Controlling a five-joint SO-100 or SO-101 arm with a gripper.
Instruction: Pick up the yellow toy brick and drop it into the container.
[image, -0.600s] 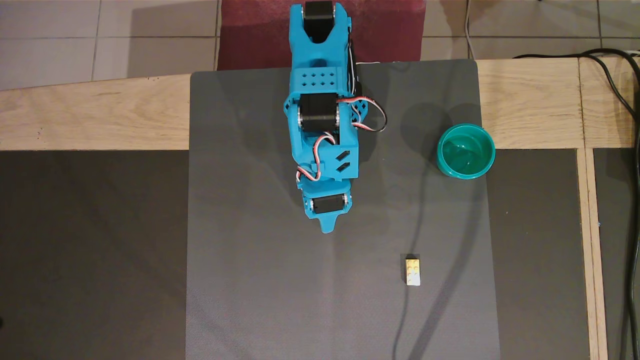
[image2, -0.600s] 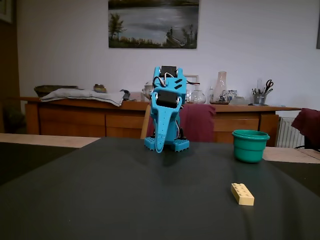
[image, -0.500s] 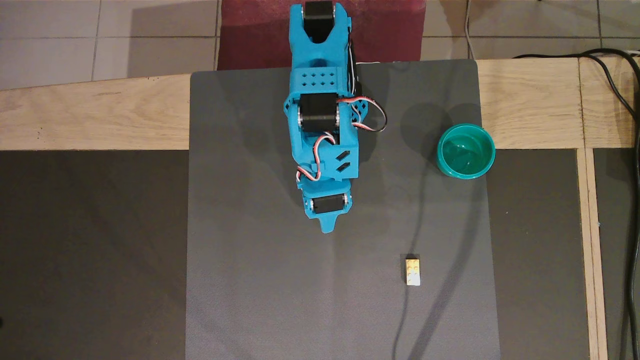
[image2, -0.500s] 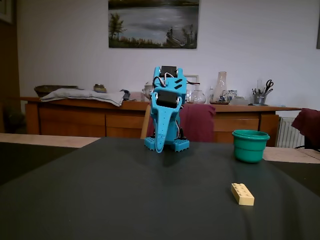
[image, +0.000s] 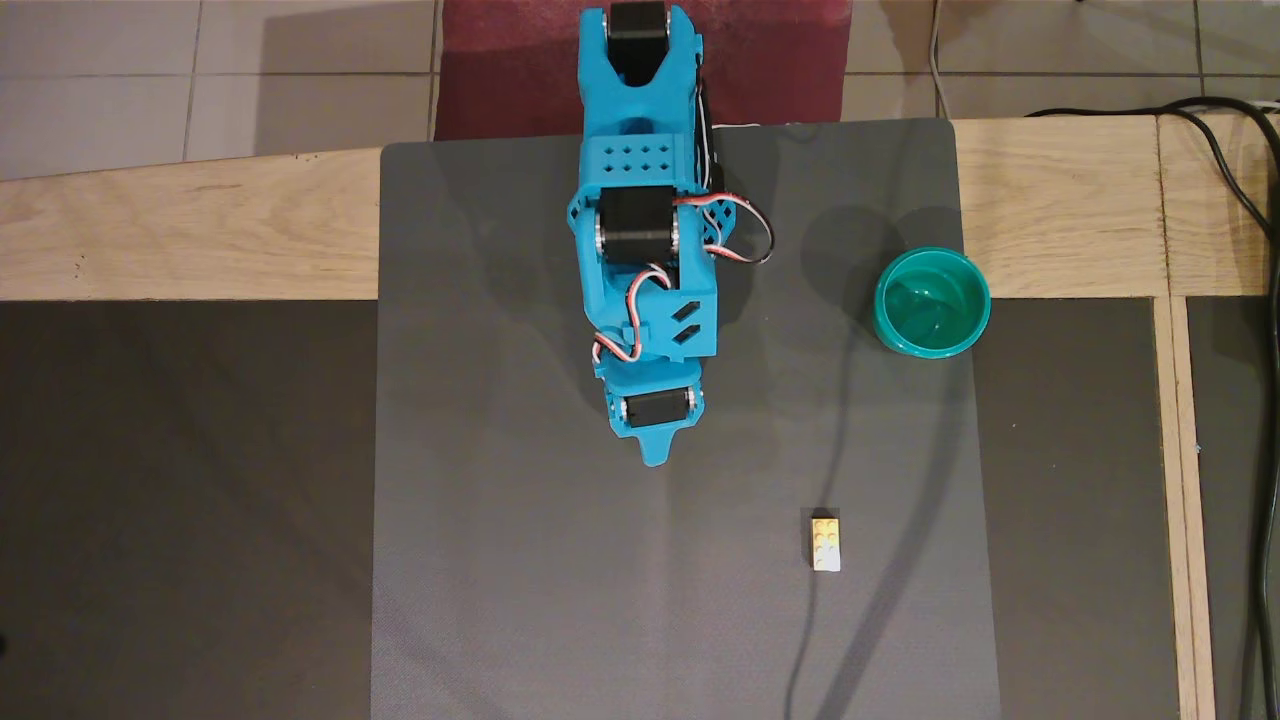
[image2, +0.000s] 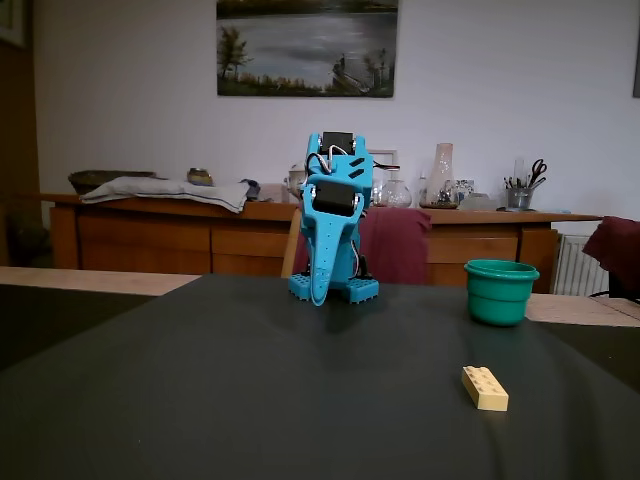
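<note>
Arm folded at rest; pincer tip points down toward the surface, fingers together, holding nothing. Yellow toy brick lies flat on the mat, studs up, well apart from the pincer: in the overhead view, lower right of the tip. Long axis runs top-to-bottom in that view, pale end away from the arm. Container stands upright, well above-right of the brick, on the mat edge. Mat around the brick is open; approach unobstructed.
</note>
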